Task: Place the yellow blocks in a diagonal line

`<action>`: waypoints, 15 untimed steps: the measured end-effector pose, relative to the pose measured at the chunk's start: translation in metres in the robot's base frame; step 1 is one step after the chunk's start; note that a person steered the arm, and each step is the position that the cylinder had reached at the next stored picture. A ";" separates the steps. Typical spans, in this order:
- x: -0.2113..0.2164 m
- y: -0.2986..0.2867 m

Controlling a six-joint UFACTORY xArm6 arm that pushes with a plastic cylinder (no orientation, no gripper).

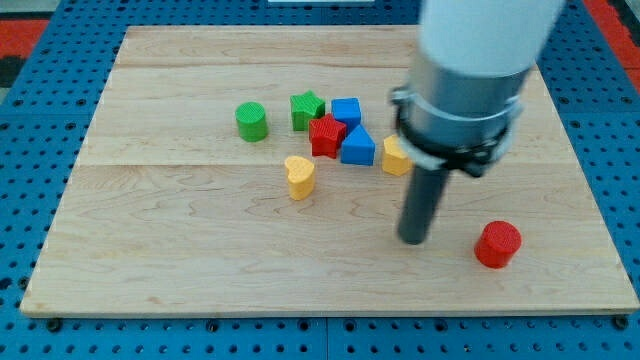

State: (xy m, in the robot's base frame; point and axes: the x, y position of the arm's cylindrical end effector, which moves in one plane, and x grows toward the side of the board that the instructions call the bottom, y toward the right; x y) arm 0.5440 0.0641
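Observation:
A yellow heart-shaped block (299, 176) lies near the board's middle. A second yellow block (394, 156) sits to its right, partly hidden behind my arm; its shape is unclear. My tip (413, 238) rests on the board below that second yellow block and to the right of the yellow heart, touching neither. The red cylinder (497, 244) stands to the right of my tip.
A cluster sits above the yellow blocks: a green cylinder (251, 121), a green star (307, 109), a red star (327, 135), a blue cube (346, 111) and a blue triangular block (357, 146). The wooden board (150, 250) lies on a blue pegboard.

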 end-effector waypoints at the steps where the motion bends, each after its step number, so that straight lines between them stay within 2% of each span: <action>1: -0.004 -0.078; 2: -0.036 -0.125; 3: -0.091 -0.122; 4: -0.067 -0.054; 6: -0.052 0.005; 7: -0.031 0.038; 8: -0.024 0.039; 9: -0.029 -0.001; 10: -0.012 0.015; 11: -0.016 0.046; 13: -0.094 0.038; 14: -0.151 0.052; 15: -0.159 0.023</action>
State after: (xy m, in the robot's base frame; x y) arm 0.3853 0.0870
